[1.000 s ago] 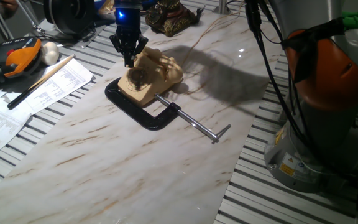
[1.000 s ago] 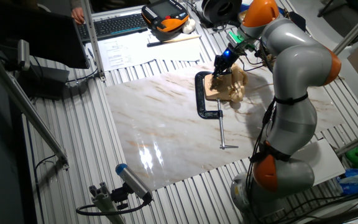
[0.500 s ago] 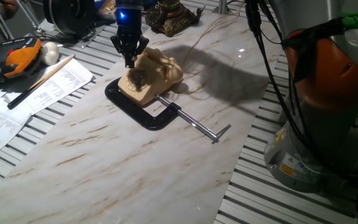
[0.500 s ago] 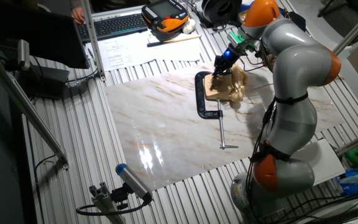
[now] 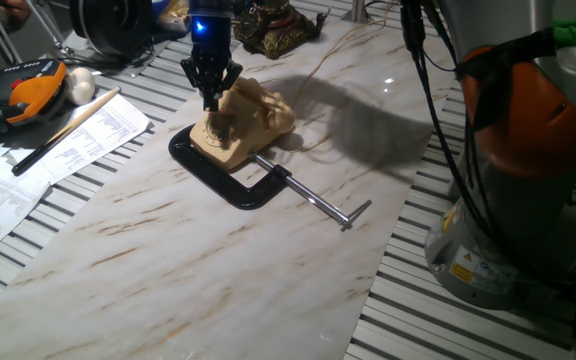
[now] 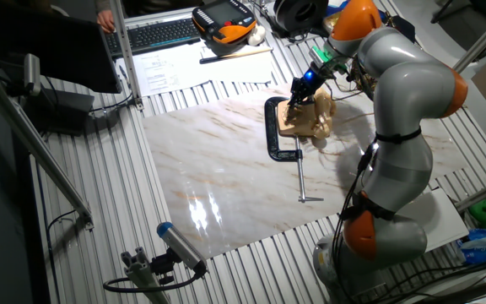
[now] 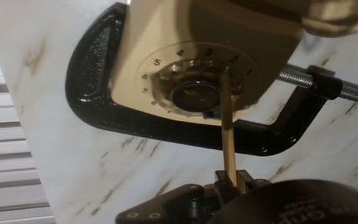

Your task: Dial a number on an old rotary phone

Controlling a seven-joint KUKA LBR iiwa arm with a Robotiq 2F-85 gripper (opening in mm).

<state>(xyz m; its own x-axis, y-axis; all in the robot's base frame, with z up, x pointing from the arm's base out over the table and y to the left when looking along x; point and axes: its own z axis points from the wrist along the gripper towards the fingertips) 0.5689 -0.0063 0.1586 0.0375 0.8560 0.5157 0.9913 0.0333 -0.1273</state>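
- The phone (image 5: 240,122) is being held on the marble slab (image 5: 198,250) by a black clamp (image 5: 230,180), whose screw rod (image 5: 318,203) is pointing toward 4 o'clock in the one fixed view.
- A thin wooden stick (image 7: 227,127) is being pinched by the gripper (image 7: 230,182), its jaws pressed together on it.
- In the hand view the stick is running up toward 12 o'clock; its tip is being placed at the dial (image 7: 194,87), near the 2 at the dial's 1 o'clock edge.
- Whether the tip is seated in a finger hole cannot be told.
- The coming turn is judged to depend on the tip being kept in that hole, off the dial's hub.
- The handset is lying across the top, beyond the dial.
- A keyboard (image 6: 154,34), papers (image 5: 38,165) and an orange pendant (image 5: 30,88) are lying well apart, off the slab.
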